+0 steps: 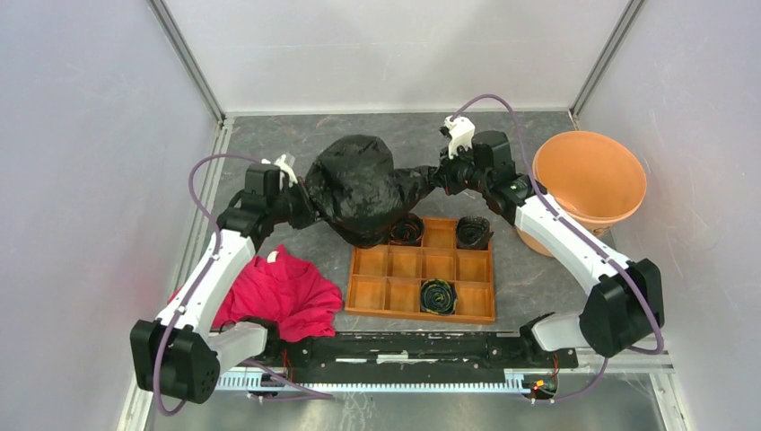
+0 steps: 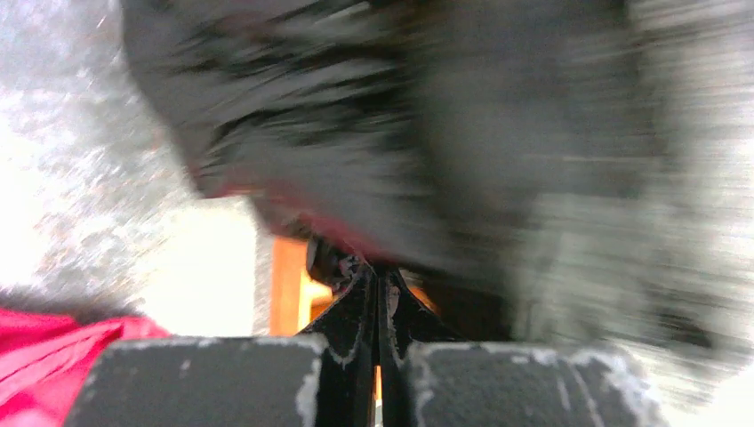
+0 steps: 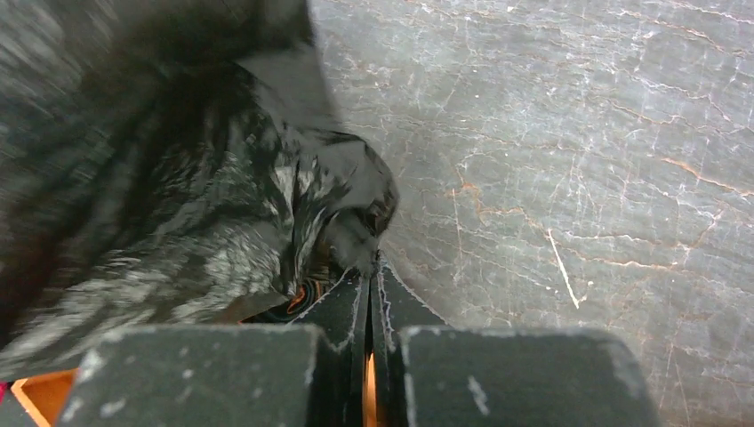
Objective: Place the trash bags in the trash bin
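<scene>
The trash bag (image 1: 359, 184), glossy wrinkled black film, hangs ballooned between my two arms above the table's far middle. My left gripper (image 1: 305, 208) is shut on its left edge; in the left wrist view the bag (image 2: 427, 133) is a blurred dark mass above the closed gripper (image 2: 381, 271). My right gripper (image 1: 434, 177) is shut on its right edge; the right wrist view shows the film (image 3: 222, 205) pinched at the closed gripper (image 3: 373, 262). The trash bin (image 1: 588, 184), a round terracotta-orange bucket, stands open at the far right, apart from the bag.
A wooden compartment tray (image 1: 422, 269) lies in the middle with three small dark rolls, one being (image 1: 438, 296). A red-pink garment (image 1: 283, 292) lies front left under my left arm. Grey walls close off the left, back and right.
</scene>
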Controlling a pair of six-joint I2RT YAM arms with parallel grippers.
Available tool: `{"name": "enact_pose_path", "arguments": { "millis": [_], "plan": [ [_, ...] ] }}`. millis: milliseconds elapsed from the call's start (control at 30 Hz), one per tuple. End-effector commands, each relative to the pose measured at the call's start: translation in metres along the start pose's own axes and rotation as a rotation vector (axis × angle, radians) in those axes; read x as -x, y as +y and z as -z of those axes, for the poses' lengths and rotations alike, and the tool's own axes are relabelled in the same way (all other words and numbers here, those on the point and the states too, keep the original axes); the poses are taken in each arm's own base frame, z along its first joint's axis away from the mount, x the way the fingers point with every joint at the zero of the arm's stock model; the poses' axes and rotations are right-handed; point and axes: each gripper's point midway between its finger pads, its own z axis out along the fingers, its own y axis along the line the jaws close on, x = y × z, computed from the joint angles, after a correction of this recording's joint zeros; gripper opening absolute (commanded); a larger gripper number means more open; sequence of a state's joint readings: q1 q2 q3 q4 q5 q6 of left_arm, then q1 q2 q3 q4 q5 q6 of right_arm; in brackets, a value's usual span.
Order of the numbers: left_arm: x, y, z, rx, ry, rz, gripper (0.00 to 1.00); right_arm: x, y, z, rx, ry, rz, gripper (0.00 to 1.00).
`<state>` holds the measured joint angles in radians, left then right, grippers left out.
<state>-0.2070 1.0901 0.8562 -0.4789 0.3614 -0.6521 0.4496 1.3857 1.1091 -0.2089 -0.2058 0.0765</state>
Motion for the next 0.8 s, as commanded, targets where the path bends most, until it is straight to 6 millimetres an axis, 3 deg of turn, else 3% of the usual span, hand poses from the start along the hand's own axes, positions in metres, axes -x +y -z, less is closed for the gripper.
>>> {"name": "enact_pose_path", "arguments": {
  "millis": [0,100,167,233,300,400,500,533,633,767],
  "plan": [
    [0.058,-0.091,0.048,-0.263,-0.142,-0.128,0.02,0.062,0.007,0.033,-0.002,-0.141,0.015,0.00],
    [0.086,-0.130,0.084,-0.351,-0.257,-0.189,0.02,0.092,0.005,0.040,-0.017,-0.155,0.036,0.00],
    [0.101,-0.151,0.103,-0.397,-0.317,-0.216,0.02,0.123,-0.001,0.047,-0.038,-0.187,0.040,0.00],
    [0.114,-0.162,0.109,-0.409,-0.353,-0.226,0.02,0.142,-0.008,0.046,-0.058,-0.195,0.036,0.00],
    [0.124,-0.156,0.098,-0.383,-0.378,-0.189,0.02,0.150,-0.022,0.039,-0.089,-0.190,0.026,0.00],
    [0.117,-0.113,0.053,-0.247,-0.328,-0.085,0.02,0.130,-0.047,0.016,-0.147,-0.112,0.018,0.00],
    [0.085,-0.069,0.010,-0.140,-0.193,-0.003,0.02,0.084,-0.062,-0.004,-0.183,0.031,0.019,0.00],
    [0.080,-0.065,0.004,-0.135,-0.170,0.011,0.02,0.071,-0.063,-0.006,-0.185,0.068,0.015,0.00],
    [0.069,-0.067,0.003,-0.170,-0.139,0.015,0.02,0.049,-0.059,-0.004,-0.162,0.105,0.006,0.00],
    [0.086,-0.093,0.028,-0.233,-0.212,-0.039,0.02,0.047,-0.053,0.010,-0.143,0.089,0.051,0.00]
  ]
}}
